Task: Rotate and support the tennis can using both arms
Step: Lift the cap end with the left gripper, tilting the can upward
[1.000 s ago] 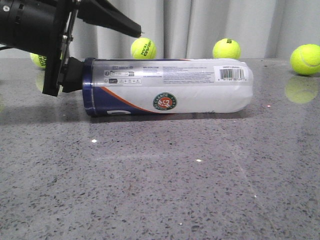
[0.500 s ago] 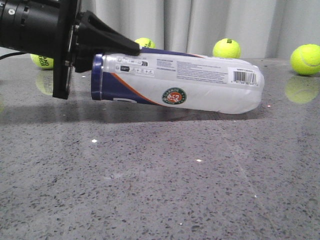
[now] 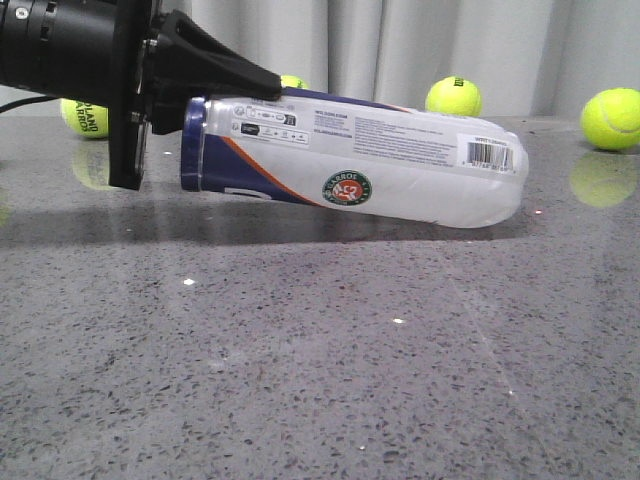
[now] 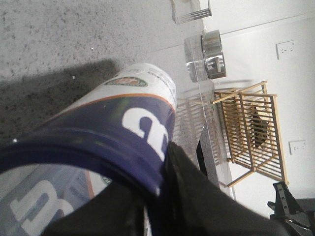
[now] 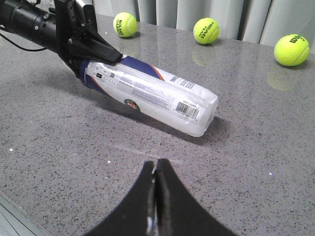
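The front view sits low, almost level with the grey table (image 3: 320,380), and looks straight ahead toward the pale curtain (image 3: 400,50), with the tennis can (image 3: 370,170) near and side-on. The left wrist view is pressed right up against the can's navy end (image 4: 98,142), looking along its length and past the table edge to a white wall (image 4: 256,34) and a wooden rack (image 4: 251,128). The right wrist view looks down from higher and farther back, over its own closed fingers (image 5: 162,206). It shares the can (image 5: 157,93), the left arm (image 5: 44,29) and the tennis balls (image 5: 206,30) with the front view.
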Robot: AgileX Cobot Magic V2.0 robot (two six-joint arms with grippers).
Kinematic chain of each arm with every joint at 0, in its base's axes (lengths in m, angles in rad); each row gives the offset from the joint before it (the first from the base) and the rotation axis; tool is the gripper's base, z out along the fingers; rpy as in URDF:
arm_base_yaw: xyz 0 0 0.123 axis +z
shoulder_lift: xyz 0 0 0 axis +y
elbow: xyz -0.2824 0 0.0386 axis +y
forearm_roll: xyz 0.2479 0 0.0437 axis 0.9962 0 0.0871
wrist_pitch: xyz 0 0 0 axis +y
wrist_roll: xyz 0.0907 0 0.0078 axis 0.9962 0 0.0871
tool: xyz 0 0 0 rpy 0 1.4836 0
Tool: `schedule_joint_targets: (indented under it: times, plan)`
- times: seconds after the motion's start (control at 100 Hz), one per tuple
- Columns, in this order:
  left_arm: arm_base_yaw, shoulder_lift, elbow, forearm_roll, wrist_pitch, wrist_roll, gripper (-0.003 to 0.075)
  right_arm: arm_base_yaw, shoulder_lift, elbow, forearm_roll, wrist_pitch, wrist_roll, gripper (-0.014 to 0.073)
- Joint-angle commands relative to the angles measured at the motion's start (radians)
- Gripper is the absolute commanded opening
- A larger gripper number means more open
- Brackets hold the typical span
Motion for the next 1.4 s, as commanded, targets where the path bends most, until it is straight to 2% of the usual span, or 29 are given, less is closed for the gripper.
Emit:
schedule_joint_targets:
  times: [0.0, 0.26, 0.47, 0.65, 0.73, 0.96, 1.13, 1.28, 1.39]
  plan:
    - [-0.006, -0.042, -0.053, -0.027, 0.037, 0.002, -0.002, -0.006, 0.012, -0.025, -0.011, -0.085, -0.003, -0.0068]
    - [-0.006, -0.08, -0.247, 0.041, 0.11, -0.09, -0.002, -0.006, 0.012, -0.025, -0.011, -0.093, -0.003, -0.0068]
    - [-0.006, -0.115, -0.482, 0.336, 0.117, -0.293, -0.002, -0.006, 0.012, -0.025, -0.012, -0.106, -0.003, -0.0068]
    - [-0.008, -0.18, -0.617, 0.672, 0.116, -0.496, -0.002, -0.006, 0.012, -0.025, -0.016, -0.106, -0.003, -0.0068]
    - [-0.008, -0.217, -0.636, 0.792, 0.116, -0.545, -0.002, -0.006, 0.012, -0.025, -0.02, -0.107, -0.003, -0.0068]
    - [-0.013, -0.341, -0.636, 1.005, 0.116, -0.612, -0.002, -0.006, 0.012, -0.025, -0.02, -0.109, -0.003, -0.0068]
    - [-0.106, -0.393, -0.632, 1.22, 0.116, -0.663, -0.002, -0.006, 0.012, -0.025, -0.021, -0.109, -0.004, -0.0068]
    - [-0.211, -0.386, -0.617, 1.264, 0.116, -0.663, -0.002, -0.006, 0.012, -0.025, -0.022, -0.11, -0.004, -0.0068]
    - [-0.244, -0.359, -0.601, 1.298, 0.116, -0.665, -0.002, -0.006, 0.012, -0.025, -0.022, -0.11, -0.004, -0.0068]
